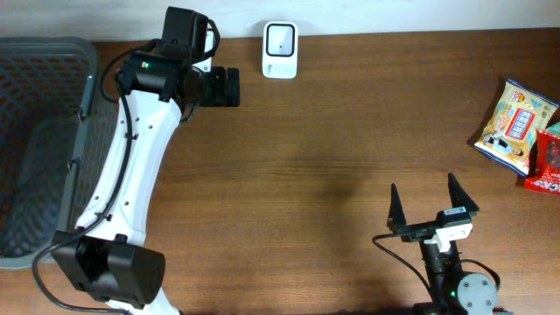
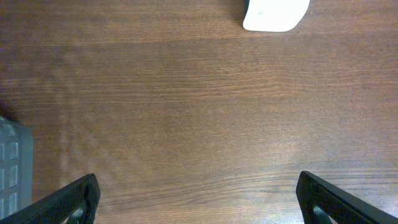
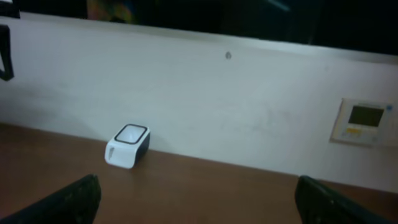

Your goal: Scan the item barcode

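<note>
White scanner, yellow snack packet (overhead only)

One wooden table carries two snack packets at the far right — one yellow bag, one red pack — plus one white barcode scanner at the far edge, one grey basket at the left, and two grippers, the left gripper and the right gripper.

A brown wood-grain tabletop meets a plain white wall along its far edge. A small display panel is mounted on the wall, toward the right.
</note>
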Tool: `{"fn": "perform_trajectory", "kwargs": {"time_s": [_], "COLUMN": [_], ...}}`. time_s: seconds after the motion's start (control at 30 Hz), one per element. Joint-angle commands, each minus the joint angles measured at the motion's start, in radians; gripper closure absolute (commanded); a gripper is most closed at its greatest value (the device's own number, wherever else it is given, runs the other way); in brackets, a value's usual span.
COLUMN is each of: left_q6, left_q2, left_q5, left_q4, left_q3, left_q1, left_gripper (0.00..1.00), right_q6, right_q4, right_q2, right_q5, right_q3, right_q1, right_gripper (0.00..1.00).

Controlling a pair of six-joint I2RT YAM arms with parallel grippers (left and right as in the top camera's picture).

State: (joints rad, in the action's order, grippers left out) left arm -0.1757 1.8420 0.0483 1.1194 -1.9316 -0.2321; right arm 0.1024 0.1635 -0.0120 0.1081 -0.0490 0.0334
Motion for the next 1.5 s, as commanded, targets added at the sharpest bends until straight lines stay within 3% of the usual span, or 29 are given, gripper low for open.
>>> {"fn": "perform_trajectory", "kwargs": {"time_s": [0.0,0.07,0.2,0.33,0.5,1.13,1.37,1.47], "left_q6": [0.006,0.006,0.006,0.006,0.006,0.006,0.006,0.006], "left_q2": [-0.002,-0.002,-0.002,-0.002,-0.002,-0.002,-0.006,-0.076], "left_q5": [-0.007,-0.007,-0.007,-0.007,-0.007,-0.007,-0.053,-0.062], "left_q4": [0.001,0.001,0.001,0.001,0.001,0.001,0.192,0.172], "left_q3": [-0.002,-0.002,-0.002,-0.002,-0.002,-0.002,0.011,0.066], "left_q1": [0.006,0.006,0.006,0.006,0.006,0.006,0.006,0.006], "left_gripper": [0.01,0.01,0.01,0.01,0.01,0.01,0.01,0.01], "right_q6": [-0.001,0.015,0.012,-0.003,-0.157,-0.156,-0.156,-0.156], "right_q4": [0.039,0.013,-0.243,-0.241,-0.244,-0.24,-0.24,-0.24], "right_q2": [0.009,0.009,0.009,0.009,0.009,0.009,0.009,0.009], "right_q5": [-0.016,-0.019,-0.028,-0.04,-0.061,-0.06,-0.06,-0.06], "right_q3": [0.043,0.043,0.043,0.043,0.043,0.043,0.043,0.043], "right_q1": [0.005,0.005,0.005,0.005,0.005,0.005,0.005,0.005], "right_gripper": [0.02,0.02,0.01,0.01,0.02,0.02,0.01,0.02]}}
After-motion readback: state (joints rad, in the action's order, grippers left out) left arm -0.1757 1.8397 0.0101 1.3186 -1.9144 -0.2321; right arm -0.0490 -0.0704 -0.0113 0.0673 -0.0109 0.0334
